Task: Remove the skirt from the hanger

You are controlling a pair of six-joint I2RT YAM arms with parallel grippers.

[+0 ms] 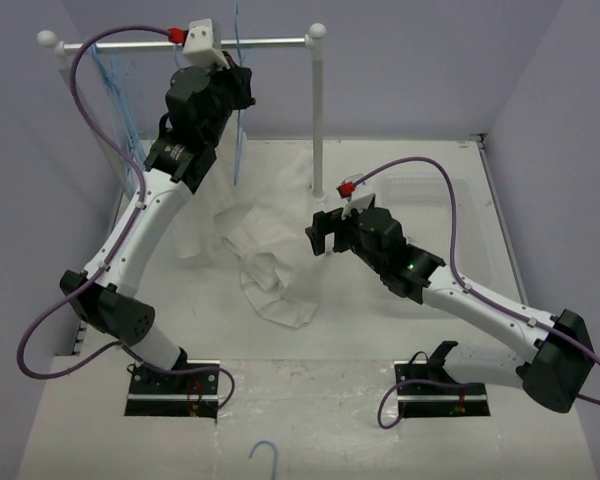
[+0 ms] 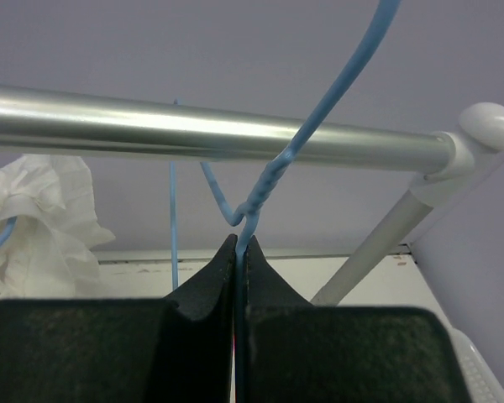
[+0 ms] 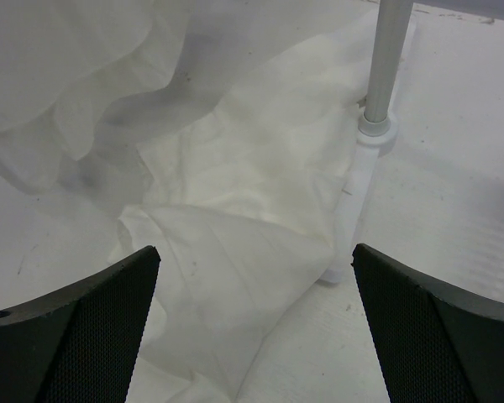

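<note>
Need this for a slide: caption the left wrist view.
Left gripper pinches the blue hanger just below the silver rail.

The skirt (image 3: 235, 168) is thin white cloth, matt and crumpled into soft folds. The hanger (image 2: 269, 176) is smooth light-blue wire, twisted at its neck. The rail (image 2: 151, 126) is polished metal with a glossy sheen; its end cap (image 2: 487, 126) is smooth white plastic. The fingers (image 2: 197, 290) of the left hand (image 2: 237, 246) are matt black and fine-grained; those of the right hand (image 3: 256, 250) show a mesh-like texture. The worktop (image 1: 320, 400) is matt white.
</note>
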